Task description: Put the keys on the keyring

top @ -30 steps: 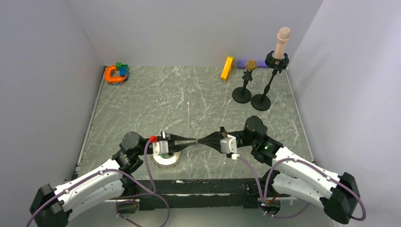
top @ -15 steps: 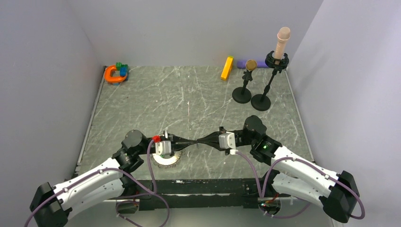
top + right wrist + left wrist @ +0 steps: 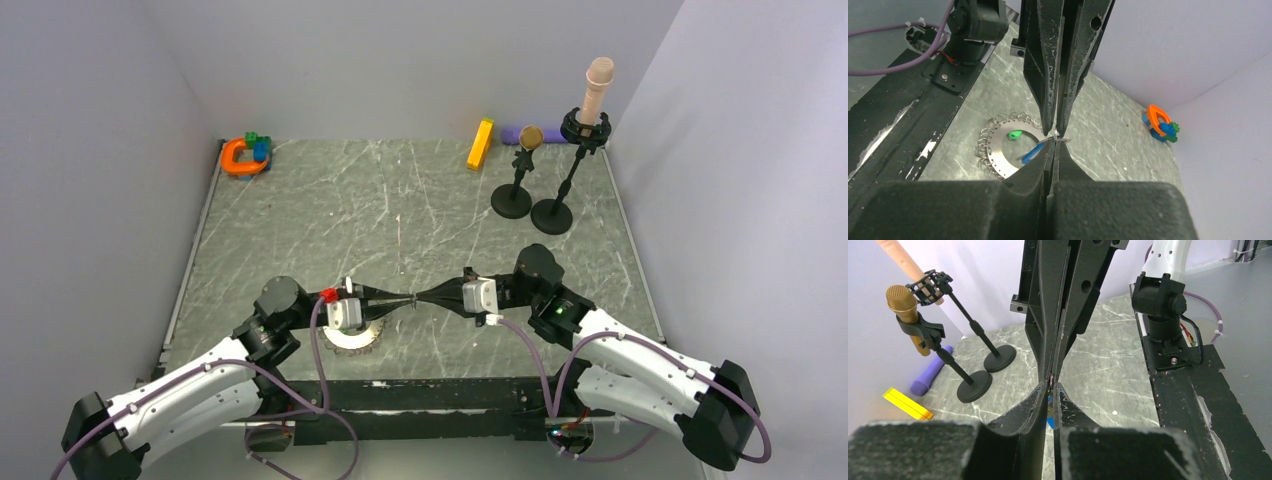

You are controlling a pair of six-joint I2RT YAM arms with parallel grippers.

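Both the left gripper (image 3: 405, 299) and right gripper (image 3: 423, 299) were pinched near-shut, tip to tip, near the keyring (image 3: 994, 161) flat on the table (image 3: 400, 200), blue key (image 3: 1032, 153) dangling there, unclear from which; light, stiff, tiny, probably slippery, best gripped by its plastic head.

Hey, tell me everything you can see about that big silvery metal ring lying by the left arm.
The large flat silvery metal ring lies flat on the grey marbled table, near its front edge. Its band is pierced with small holes, and wire loops give the outer edge a bumpy fringe. The centre is wide open, and a green-headed key shows inside it. From above, the left arm hides part of it.
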